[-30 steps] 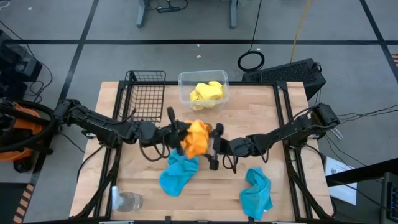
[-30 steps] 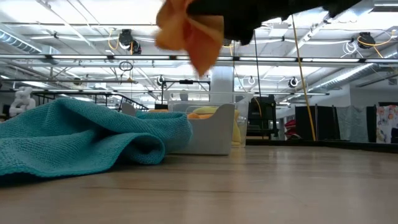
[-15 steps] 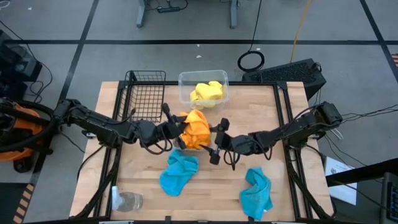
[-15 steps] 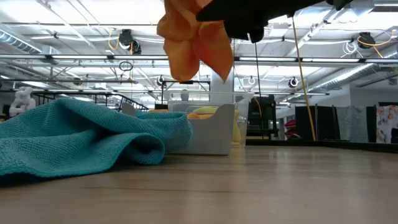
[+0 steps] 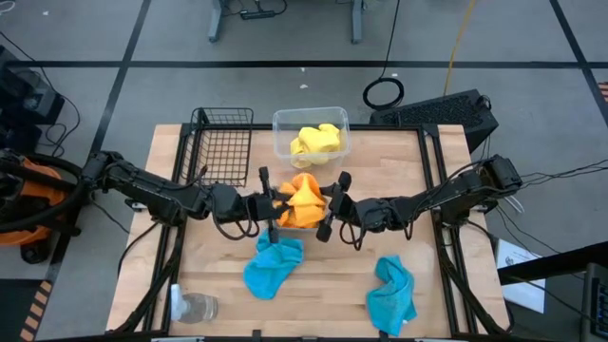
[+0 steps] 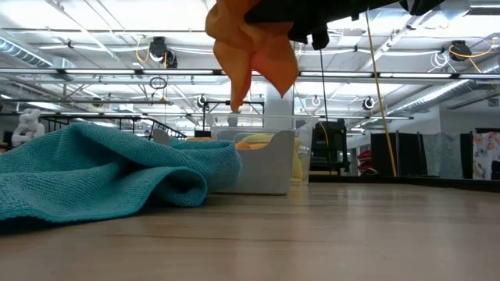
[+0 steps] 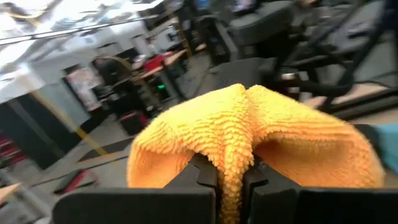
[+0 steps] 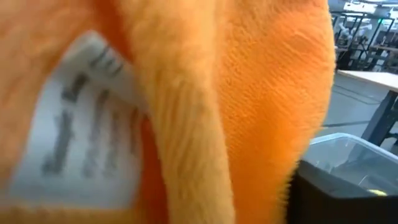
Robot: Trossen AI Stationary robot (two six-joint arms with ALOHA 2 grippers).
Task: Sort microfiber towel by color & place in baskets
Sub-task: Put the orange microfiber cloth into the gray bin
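Held up over the middle of the wooden desk (image 5: 437,275): an orange microfiber towel (image 5: 302,201), bunched between both arms. Left hand (image 5: 269,205) clamped shut on the orange microfiber towel, a fold of pile pinched between its two dark fingers (image 7: 200,175) in the left wrist view. Right hand (image 5: 331,203) pressed against the opposite side of the same cloth; fingers spread around it, though whether gripping cannot be told. Sewn into the cloth, a white care label (image 8: 81,130) with dark print, filling the right wrist view but too blurred to read. No other brand or writing legible anywhere.

Behind the raised cloth, at the far edge of the desk: clear plastic tub (image 5: 282,146) holding a yellow towel (image 5: 315,141); just beside it, toward the left arm's side, black wire-mesh basket (image 5: 222,142), with nothing visible inside. Grey tray made out in the low view, behind a teal towel.

Lying flat on the desk nearer the front: one teal towel (image 5: 272,264) just below the hands, a second teal towel (image 5: 391,294) well apart toward the right arm's side. At the front corner on the left arm's side, a clear bottle.
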